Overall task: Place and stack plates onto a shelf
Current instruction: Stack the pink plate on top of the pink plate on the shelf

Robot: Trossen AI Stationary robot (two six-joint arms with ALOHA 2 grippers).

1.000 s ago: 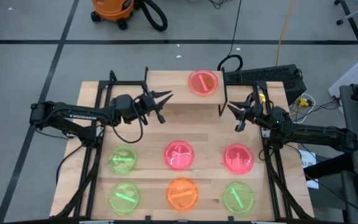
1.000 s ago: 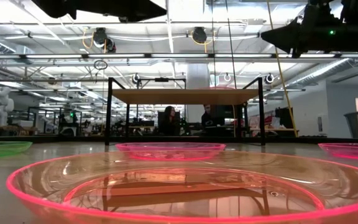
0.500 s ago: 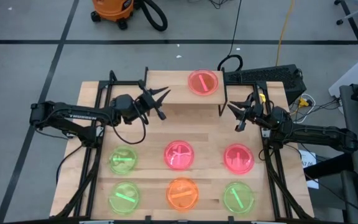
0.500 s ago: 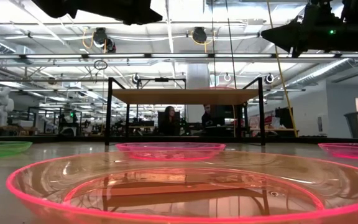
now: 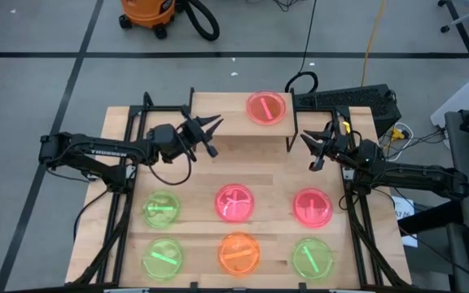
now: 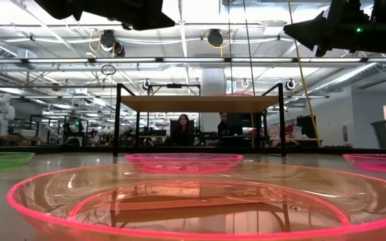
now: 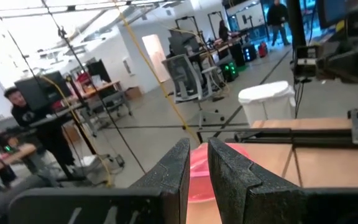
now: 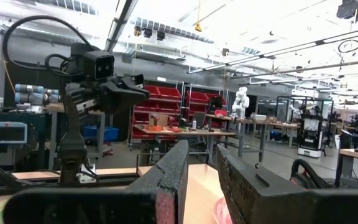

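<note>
The shelf [image 5: 234, 122] stands at the table's far middle and carries one pink plate [image 5: 266, 107]. Six more plates lie flat on the table in two rows: green [image 5: 162, 209], pink [image 5: 235, 203] and pink [image 5: 312, 207], then green [image 5: 163, 259], orange [image 5: 238, 252] and green [image 5: 312, 258]. My left gripper [image 5: 219, 124] hovers raised over the shelf's left end, slightly open and holding nothing. It points at the shelf plate [image 7: 236, 153]. My right gripper [image 5: 304, 138] hangs raised just off the shelf's right end, slightly open and holding nothing.
A black keyboard [image 5: 344, 100] and cables lie at the table's far right corner. Black frame rails run along the table's left and right sides. In the low view the shelf [image 6: 200, 104] stands on thin black legs, with open space under its board. People sit in the room beyond.
My right gripper has risen a little in the low view. My left gripper has turned slightly. No plate has moved.
</note>
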